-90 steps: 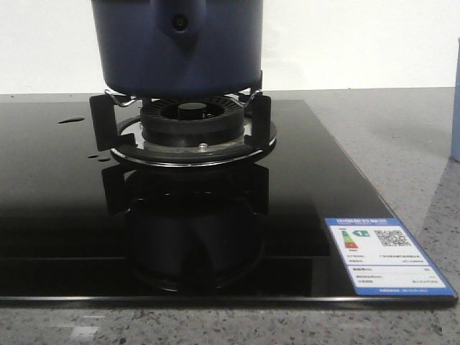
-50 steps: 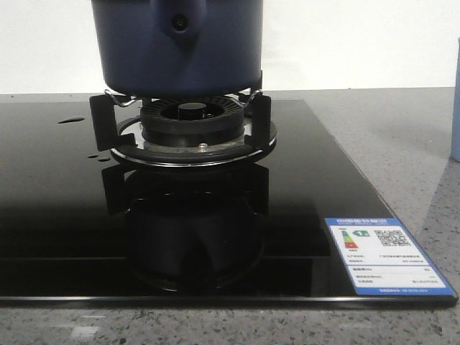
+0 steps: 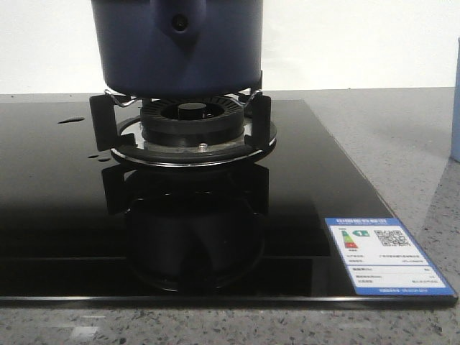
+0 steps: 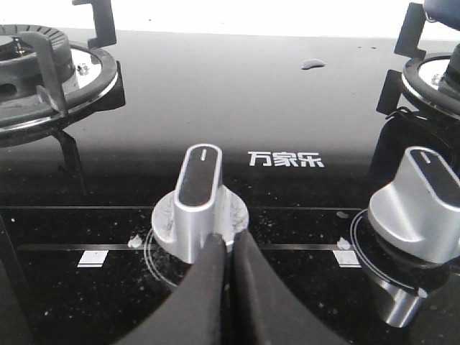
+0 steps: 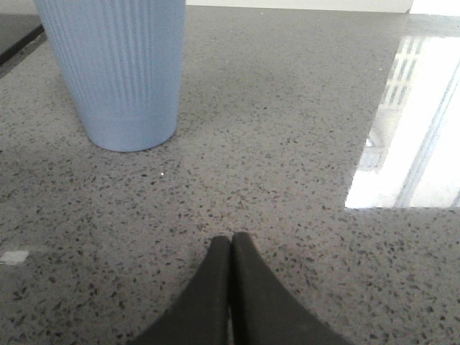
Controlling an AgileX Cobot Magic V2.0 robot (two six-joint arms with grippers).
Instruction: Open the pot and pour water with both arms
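Pot: we see the pot (image 3: 177, 44), dark navy with matte sides, sitting on the burner grate (image 3: 108, 118) of the black glass cooktop (image 3: 57, 215). Its handle mount with the dark round hole faces the front camera. The top of the pot is cut off by the frame, so we cannot tell whether a lid is on it.

Burner: the burner ring (image 3: 190, 115) lies directly beneath the pot, unlit as far as we can see.

Cup: the pale-blue ribbed cup (image 5: 115, 68) stands upright on the grey speckled counter (image 5: 287, 144), to the right of the cooktop. Only a sliver of it shows at the right edge of the front view.

Left gripper: our left gripper (image 4: 225, 248) has its fingers pressed together and holds nothing. It sits low at the cooktop's front edge, just in front of a silver knob (image 4: 198, 205). A second knob (image 4: 417, 198) stands near it.

Right gripper: our right gripper (image 5: 231, 244) is also pinched closed and empty, low over the counter, with the cup ahead of it and well apart.

Key relation: we judge that the pot lies forward of and above both grippers. The left arm, already over the cooktop, looks nearer to it; the right arm is off to the side, by the cup.

Progress: we judge the task not yet started.
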